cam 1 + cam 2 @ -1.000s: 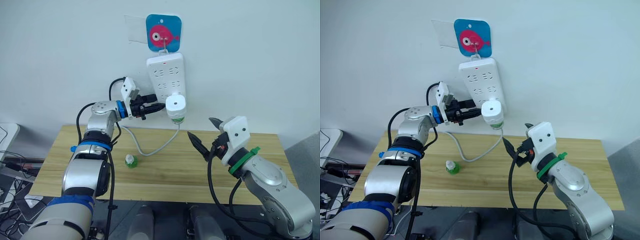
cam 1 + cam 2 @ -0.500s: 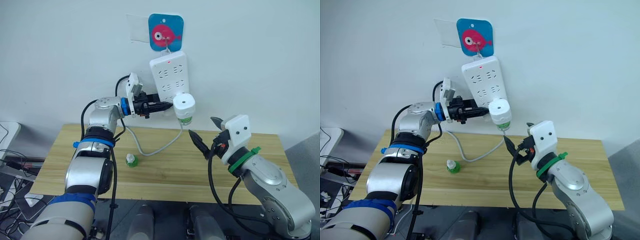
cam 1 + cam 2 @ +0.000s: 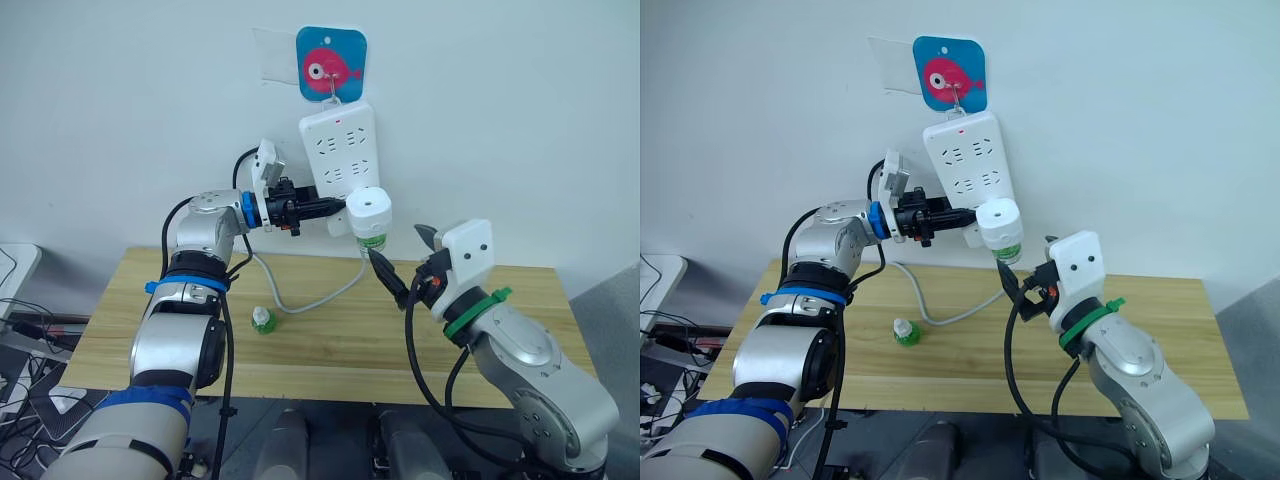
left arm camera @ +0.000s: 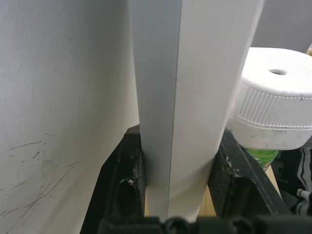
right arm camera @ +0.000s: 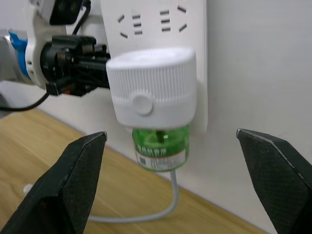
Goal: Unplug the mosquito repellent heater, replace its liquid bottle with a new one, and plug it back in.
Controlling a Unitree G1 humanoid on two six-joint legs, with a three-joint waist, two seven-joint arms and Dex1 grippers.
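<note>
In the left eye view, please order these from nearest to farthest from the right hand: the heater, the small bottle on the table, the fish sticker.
1. The mosquito repellent heater, plugged into the power strip, just above the open right hand.
2. The small green bottle, on the table toward the robot's left.
3. The fish sticker, high on the wall.

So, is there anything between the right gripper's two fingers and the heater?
No; in the right wrist view the open right gripper faces the mosquito repellent heater across bare space.

Lab: wall with a hanging power strip, wooden bench [image 3: 330, 340]
</note>
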